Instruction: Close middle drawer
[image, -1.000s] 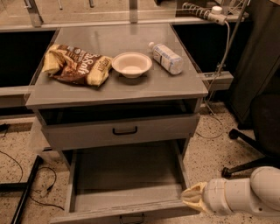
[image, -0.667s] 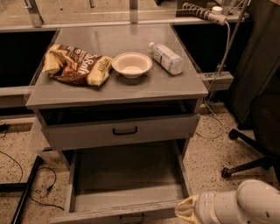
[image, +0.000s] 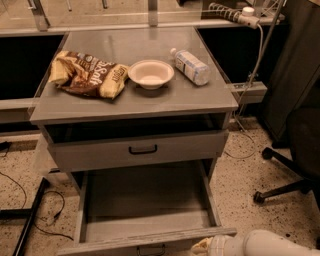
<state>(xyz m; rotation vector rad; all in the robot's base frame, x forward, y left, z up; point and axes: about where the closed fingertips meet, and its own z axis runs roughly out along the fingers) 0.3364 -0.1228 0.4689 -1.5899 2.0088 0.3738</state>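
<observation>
The middle drawer (image: 145, 200) is a grey shallow tray pulled far out of the cabinet. It is empty, and its flat front (image: 100, 245) with a small black handle (image: 150, 248) lies at the bottom edge of the view. My gripper (image: 202, 246) is at the bottom right on the end of the white arm (image: 270, 244). It sits just in front of the right end of the drawer's front, close to or touching it. The drawer above (image: 142, 149) stands almost shut, with a black bar handle.
On the cabinet top (image: 150, 100) lie a brown chip bag (image: 87, 74), a white bowl (image: 151, 73) and a plastic water bottle (image: 191, 66). A black office chair base (image: 285, 185) stands at the right. Cables (image: 35, 215) lie on the speckled floor at the left.
The arm has moved down and to the left, from beside the drawer's right front corner to in front of its front panel. The drawer has not visibly moved.
</observation>
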